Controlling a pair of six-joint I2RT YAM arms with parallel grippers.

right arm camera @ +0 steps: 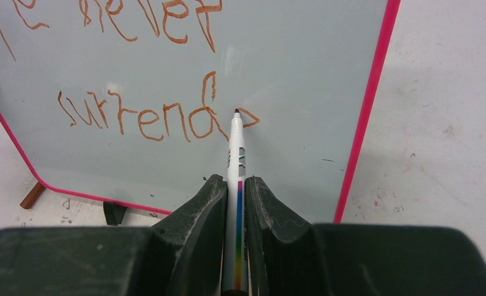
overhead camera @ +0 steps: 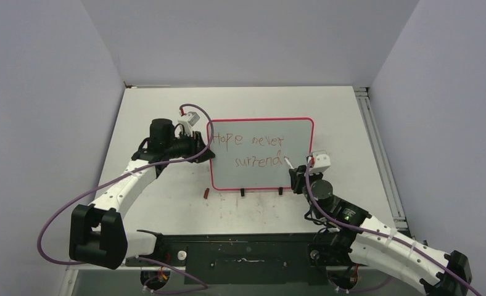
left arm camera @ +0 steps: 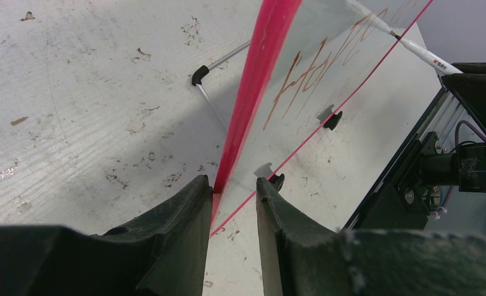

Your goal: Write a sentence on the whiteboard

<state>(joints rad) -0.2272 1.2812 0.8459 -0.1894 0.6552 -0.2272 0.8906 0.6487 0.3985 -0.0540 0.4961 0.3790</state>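
The whiteboard (overhead camera: 262, 179) stands propped at mid-table with its pink-red frame and black feet. The sentence (overhead camera: 253, 151) on it reads "Hope never" above "surrend". My left gripper (overhead camera: 205, 148) is closed in on the board's left frame edge, which runs between its fingers in the left wrist view (left arm camera: 231, 185). My right gripper (overhead camera: 297, 171) is shut on a white marker (right arm camera: 235, 148) with a rainbow stripe. The marker's tip touches the board just right of "surrend" (right arm camera: 142, 117), at a small fresh stroke. The marker also shows in the left wrist view (left arm camera: 425, 54).
A small reddish-brown marker cap (overhead camera: 206, 192) lies on the table by the board's lower left corner. A wire stand (left arm camera: 197, 75) props the board from behind. A metal rail (overhead camera: 379, 154) runs along the table's right edge. The black base plate (overhead camera: 253, 256) lies at the near edge.
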